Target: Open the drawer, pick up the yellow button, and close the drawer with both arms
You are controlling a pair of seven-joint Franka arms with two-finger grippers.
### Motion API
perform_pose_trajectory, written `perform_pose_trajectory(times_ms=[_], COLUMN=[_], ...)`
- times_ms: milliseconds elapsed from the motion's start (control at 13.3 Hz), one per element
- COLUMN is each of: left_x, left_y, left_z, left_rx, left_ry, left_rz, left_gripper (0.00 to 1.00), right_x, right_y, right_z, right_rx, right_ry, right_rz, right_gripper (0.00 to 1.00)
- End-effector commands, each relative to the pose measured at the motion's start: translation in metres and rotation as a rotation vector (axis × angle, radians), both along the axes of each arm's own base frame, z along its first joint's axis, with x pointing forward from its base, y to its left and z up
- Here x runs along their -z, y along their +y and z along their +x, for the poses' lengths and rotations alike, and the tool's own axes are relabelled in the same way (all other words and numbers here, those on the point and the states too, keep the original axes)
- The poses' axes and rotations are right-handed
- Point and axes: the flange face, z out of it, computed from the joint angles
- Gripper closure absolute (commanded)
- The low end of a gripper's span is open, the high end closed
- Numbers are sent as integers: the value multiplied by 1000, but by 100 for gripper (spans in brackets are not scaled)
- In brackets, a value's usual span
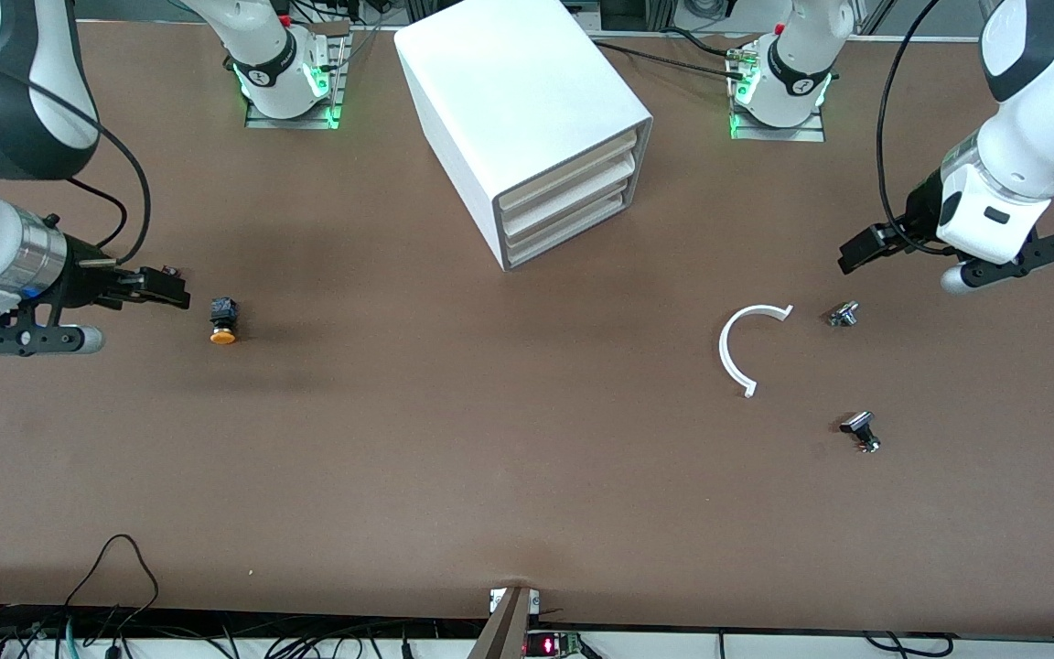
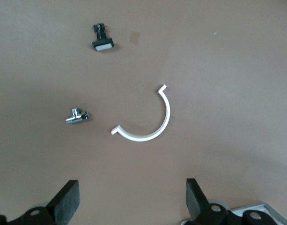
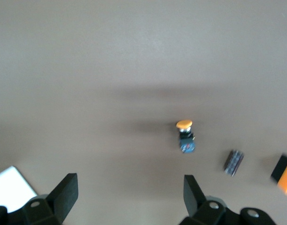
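All three drawers (image 1: 573, 188) look shut. Button (image 1: 223, 321) lies on the table, well below my right pincer (image 1: 161, 286); left pincer (image 1: 861, 249) waits above the white ring (image 1: 739, 346). Both sets of fingers apart. Risk: nudging the button so it rolls away.

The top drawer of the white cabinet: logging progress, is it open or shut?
Shut. The uppermost off-white flat drawer sits flush with the two lower drawers in the big white box cabinet.
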Motion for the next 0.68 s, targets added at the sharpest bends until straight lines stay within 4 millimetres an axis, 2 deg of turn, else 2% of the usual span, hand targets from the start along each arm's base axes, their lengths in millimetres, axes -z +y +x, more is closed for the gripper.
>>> perform_pose_trajectory(times_ms=[0,75,151,226,453,603], left_x=[-13,-24,-28,-29,-34,-33], left_y=[1,0,-10,-5,21,42], left_z=[-8,-6,-6,-5,3,5], left_rx=[38,60,113,141,327,342], left_ry=[4,-25,-35,-39,-81,-78], left_rz=[26,33,31,46,80,69], left_gripper=[0,0,0,0,0,0], right_x=[-25,-30,-31,-34,-45,-56], right_y=[29,26,20,3,-59,-84], right_z=[-5,-7,-6,-5,-6,-13], right_rx=[124,118,115,133,159,139], right_ry=[22,28,17,6,-19,-28], right_rz=[-15,-47,-78,-103,-165,-153], right_gripper=[0,0,0,0,0,0])
